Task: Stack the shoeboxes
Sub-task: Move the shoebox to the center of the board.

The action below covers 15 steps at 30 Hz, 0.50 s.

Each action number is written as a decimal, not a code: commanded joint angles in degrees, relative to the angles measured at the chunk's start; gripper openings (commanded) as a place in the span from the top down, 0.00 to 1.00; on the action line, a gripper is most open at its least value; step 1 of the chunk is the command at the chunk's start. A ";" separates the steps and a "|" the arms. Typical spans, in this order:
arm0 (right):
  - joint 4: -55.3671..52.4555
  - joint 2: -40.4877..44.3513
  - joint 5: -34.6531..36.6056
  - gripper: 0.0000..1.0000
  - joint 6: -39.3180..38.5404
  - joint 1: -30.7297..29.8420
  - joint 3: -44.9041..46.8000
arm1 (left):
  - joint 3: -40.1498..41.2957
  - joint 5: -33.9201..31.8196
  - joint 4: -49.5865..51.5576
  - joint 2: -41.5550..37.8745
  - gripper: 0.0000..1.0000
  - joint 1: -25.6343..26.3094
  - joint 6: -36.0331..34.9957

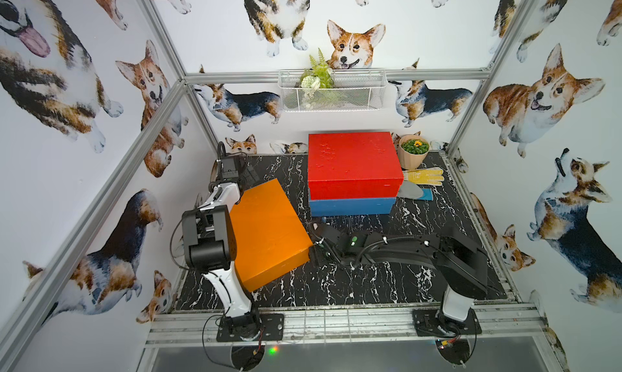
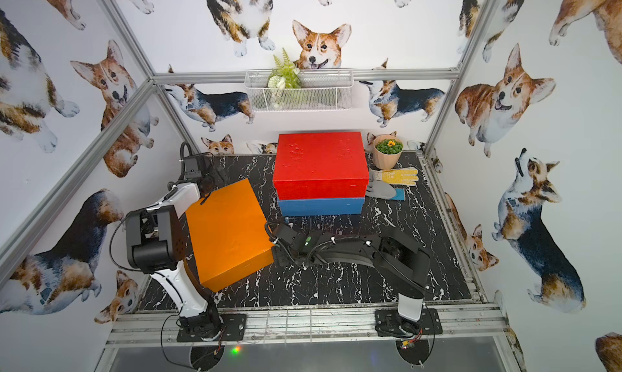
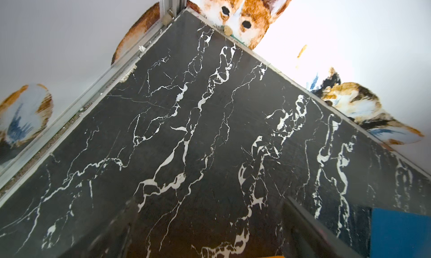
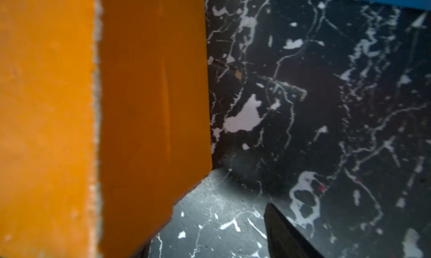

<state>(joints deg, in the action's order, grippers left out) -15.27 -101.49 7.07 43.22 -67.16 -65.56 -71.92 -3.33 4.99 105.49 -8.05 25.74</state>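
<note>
Shoeboxes are sitting partly stacked, the matte red rectangular box resting on the blue box at centre, while the orange box is waiting apart at lower left of the marble tabletop, the left hand spread beside it and the right hand in a state I cannot tell.

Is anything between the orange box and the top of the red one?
Nothing visible. The red box has a bare top, and only bare table lies between it and the orange box. The pot and gloves sit beyond it.
</note>
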 commanded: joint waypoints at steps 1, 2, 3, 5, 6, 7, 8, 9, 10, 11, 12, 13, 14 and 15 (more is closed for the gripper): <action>2.17 2.18 1.17 0.24 2.37 0.55 1.55 | 6.14 4.82 11.21 -2.25 0.03 -0.08 9.43; 2.09 2.57 1.23 0.24 2.37 0.60 1.82 | 7.77 5.19 10.66 -3.65 0.03 -0.03 9.88; 1.99 2.92 1.28 0.24 2.35 0.62 1.99 | 9.53 5.59 10.31 -5.24 0.03 0.05 10.45; 1.95 3.25 1.28 0.24 2.34 0.62 2.00 | 12.49 6.98 10.23 -8.13 0.03 0.08 11.53; 1.84 3.24 1.36 0.24 2.13 0.82 1.89 | 14.27 7.51 10.01 -9.79 0.03 0.27 11.94; 1.53 3.33 1.45 0.24 2.02 1.05 1.69 | 15.95 7.84 9.79 -11.43 0.03 0.47 12.31; 1.24 3.45 1.39 0.24 1.93 1.33 1.58 | 17.29 8.06 9.77 -13.07 0.03 0.64 12.69; 0.99 3.65 1.42 0.24 1.91 1.78 1.65 | 18.89 8.08 9.69 -14.58 0.03 0.83 13.04; 0.90 3.99 1.42 0.24 1.97 2.11 1.83 | 20.27 8.56 9.75 -16.07 0.03 0.93 13.39; 0.93 4.32 1.43 0.24 2.05 2.32 2.13 | 21.41 9.23 9.90 -17.29 0.03 1.01 13.54; 0.94 4.77 1.45 0.24 2.07 2.61 2.55 | 22.46 9.31 10.18 -18.97 0.03 1.15 13.79; 0.90 5.27 1.53 0.24 1.98 2.73 3.07 | 24.88 9.01 10.58 -20.76 0.03 1.48 14.07; 0.92 5.63 1.69 0.24 1.87 2.84 3.50 | 25.96 8.96 10.92 -22.27 0.03 1.64 14.21; 0.77 6.15 1.77 0.24 1.78 3.08 4.08 | 26.97 8.95 11.52 -24.03 0.03 2.09 14.32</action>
<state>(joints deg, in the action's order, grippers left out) -19.94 -96.60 8.91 43.77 -64.34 -62.39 -48.97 -0.60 0.21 84.38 -7.20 31.31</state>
